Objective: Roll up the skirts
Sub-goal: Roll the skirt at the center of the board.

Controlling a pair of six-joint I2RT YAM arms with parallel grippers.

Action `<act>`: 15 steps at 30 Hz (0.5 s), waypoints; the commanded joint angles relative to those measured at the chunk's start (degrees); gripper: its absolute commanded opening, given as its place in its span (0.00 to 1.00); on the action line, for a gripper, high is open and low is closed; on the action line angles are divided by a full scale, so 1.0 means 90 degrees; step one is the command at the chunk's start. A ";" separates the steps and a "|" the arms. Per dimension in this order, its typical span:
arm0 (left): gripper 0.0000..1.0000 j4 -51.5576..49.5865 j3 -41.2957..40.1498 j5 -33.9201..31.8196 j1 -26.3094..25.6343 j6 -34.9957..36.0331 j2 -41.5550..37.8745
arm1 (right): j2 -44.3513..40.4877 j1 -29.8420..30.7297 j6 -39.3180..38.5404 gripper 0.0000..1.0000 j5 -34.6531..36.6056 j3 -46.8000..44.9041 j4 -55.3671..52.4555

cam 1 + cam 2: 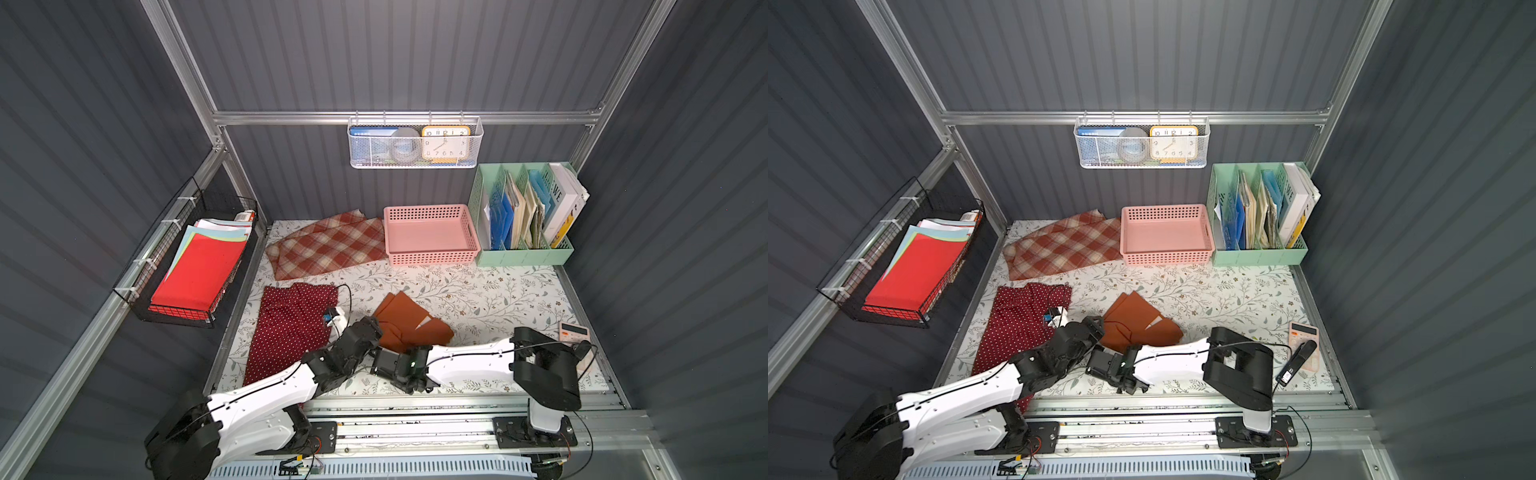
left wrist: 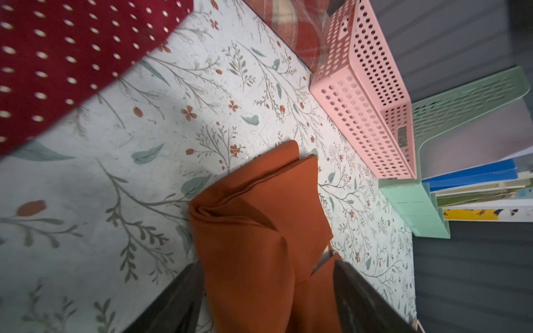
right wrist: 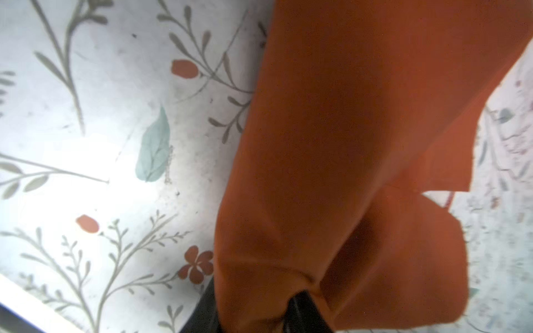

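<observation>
I take the pink basket (image 1: 432,258) as my mark, sitting on the floral mat (image 1: 478,291). A mint file organizer (image 1: 523,257) stands just beside it. Above it hangs a white mesh basket (image 1: 374,154) holding a clock (image 1: 445,143). Well apart from it are a black wire basket (image 1: 174,311) of red paper sheets (image 1: 199,270) and a calculator (image 1: 574,332).
</observation>
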 commanded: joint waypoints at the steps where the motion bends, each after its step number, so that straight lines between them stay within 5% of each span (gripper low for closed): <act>1: 0.80 -0.1263 -0.0025 -0.0690 -0.0040 -0.0175 -0.0524 | -0.0060 -0.0475 0.0569 0.18 -0.1450 -0.0645 0.0302; 7: 0.81 -0.1639 0.0096 -0.1063 -0.0019 -0.0145 -0.0817 | -0.0577 -0.1289 0.0887 0.18 -0.3107 -0.1395 0.1449; 15: 0.80 -0.0936 0.0017 -0.0626 -0.0021 0.0048 -0.0253 | -0.0942 -0.3423 0.2049 0.17 -0.6801 -0.2509 0.3476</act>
